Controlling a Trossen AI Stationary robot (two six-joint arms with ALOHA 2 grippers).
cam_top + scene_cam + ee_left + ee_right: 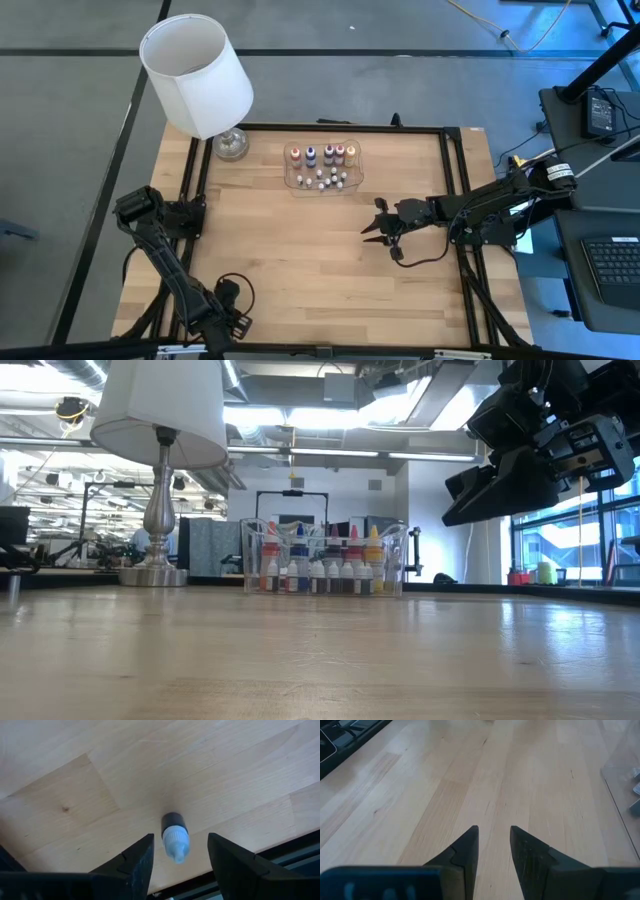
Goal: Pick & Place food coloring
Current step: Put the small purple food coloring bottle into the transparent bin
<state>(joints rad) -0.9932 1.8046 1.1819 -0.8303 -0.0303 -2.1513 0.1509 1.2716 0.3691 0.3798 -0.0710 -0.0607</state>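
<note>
A tiny dark bottle of food coloring (174, 822) with a white tip stands upright on its base on the wooden table, close to the near edge. My left gripper (180, 836) hangs over it, pointing down and open, one finger on each side of the bottle without touching it. In the high view this gripper (228, 316) is at the near left and hides the bottle. Several more small bottles stand in a clear plastic tray (322, 165) at the far middle. My right gripper (372, 229) hovers open and empty over the table's right half.
A white-shaded lamp (197, 75) on a metal base (230, 147) stands at the far left corner. A black frame (455, 200) runs around the tabletop. Bare wood lies between the tray (323, 560) and the near edge.
</note>
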